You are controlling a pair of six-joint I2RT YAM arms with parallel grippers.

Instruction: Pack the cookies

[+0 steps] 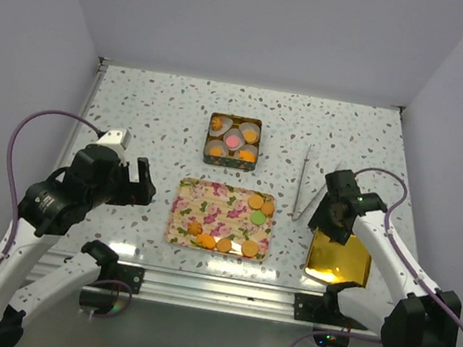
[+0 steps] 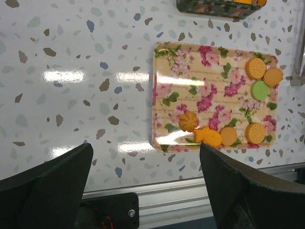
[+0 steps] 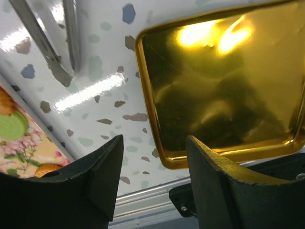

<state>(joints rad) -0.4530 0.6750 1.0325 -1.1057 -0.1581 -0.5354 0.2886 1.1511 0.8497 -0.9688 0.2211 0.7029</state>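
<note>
Several cookies lie on a floral tray (image 1: 217,206), mostly orange (image 1: 224,244) with a green one (image 1: 257,217). More cookies sit in white paper cups inside a dark tin (image 1: 233,141) behind the tray. The left wrist view shows the tray (image 2: 209,76) with a fish-shaped orange cookie (image 2: 208,137) and a green round one (image 2: 259,89). My left gripper (image 1: 143,184) (image 2: 146,148) hangs wide open left of the tray, nothing in it. My right gripper (image 1: 325,219) (image 3: 155,140) is open and empty above the far left corner of a gold lid (image 3: 228,86).
The gold lid (image 1: 338,259) lies at the front right, partly under my right arm. Metal tongs (image 1: 302,185) (image 3: 52,52) rest on the speckled table between the tray and the right arm. An aluminium rail (image 1: 213,289) runs along the table's near edge.
</note>
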